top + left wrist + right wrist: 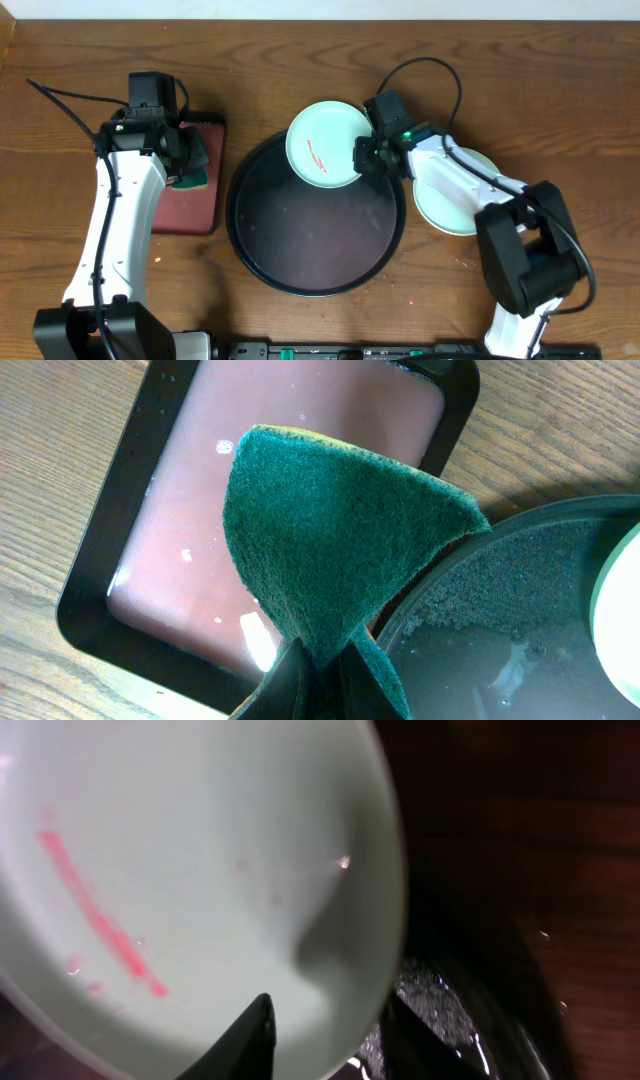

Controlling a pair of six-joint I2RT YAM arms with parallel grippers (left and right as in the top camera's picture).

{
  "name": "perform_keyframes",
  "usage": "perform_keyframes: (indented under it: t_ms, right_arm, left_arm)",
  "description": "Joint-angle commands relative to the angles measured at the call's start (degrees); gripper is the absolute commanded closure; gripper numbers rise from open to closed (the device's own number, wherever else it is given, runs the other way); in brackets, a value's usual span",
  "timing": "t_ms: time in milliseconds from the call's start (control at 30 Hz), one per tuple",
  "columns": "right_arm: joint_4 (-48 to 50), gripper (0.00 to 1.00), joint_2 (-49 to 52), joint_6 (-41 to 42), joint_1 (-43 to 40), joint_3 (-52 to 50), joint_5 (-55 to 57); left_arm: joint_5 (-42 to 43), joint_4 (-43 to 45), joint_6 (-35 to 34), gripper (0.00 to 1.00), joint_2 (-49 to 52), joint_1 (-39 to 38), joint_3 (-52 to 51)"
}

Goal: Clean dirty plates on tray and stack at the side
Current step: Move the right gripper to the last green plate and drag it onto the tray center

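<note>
A pale mint plate [322, 143] with a red smear is held tilted over the back rim of the round black tray [270, 255]. My right gripper [362, 155] is shut on this plate's right edge; in the right wrist view the plate [190, 870] fills most of the frame with one finger on each side of its rim [325, 1025]. A second mint plate [450, 205] lies on the table right of the tray, partly under my right arm. My left gripper [188, 165] is shut on a green cloth [330, 530] above the dark-red tray [180, 490]. No yellow plate shows.
The dark-red rectangular tray [190, 205] lies left of the black tray, almost touching it. The black tray's rim [520, 525] shows at the right of the left wrist view. Cables run over the wooden table [60, 200] behind both arms.
</note>
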Motion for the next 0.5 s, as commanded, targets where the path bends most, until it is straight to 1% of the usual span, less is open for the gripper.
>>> perform_keyframes:
  t_ms: [0,33,133,167,233,467]
  right_arm:
    - [0.5,0.74,2.6,2.1,1.1,0.9,2.2]
    - [0.5,0.79,2.7,2.3,1.2,0.9,2.2]
    - [0.5,0.87,2.7,2.3,1.4,0.9,2.2]
    - [0.1,0.92,2.7,2.3,1.4,0.9,1.9]
    - [-0.9,0.99,2.6,2.3,1.5,1.0,1.1]
    - [-6.4,0.99,-1.7,0.5,1.7,2.3,-7.3]
  left_arm:
    - [-0.9,0.0,0.3,0.93,-0.1,0.2,1.3]
    - [-0.9,0.0,0.3,0.93,-0.1,0.2,1.3]
    - [-0.9,0.2,0.3,0.93,-0.1,0.2,1.3]
    - [-0.9,0.3,0.3,0.93,-0.1,0.2,1.3]
    - [-0.9,0.4,0.3,0.93,-0.1,0.2,1.3]
    - [-0.9,0.5,0.3,0.92,-0.1,0.2,1.3]
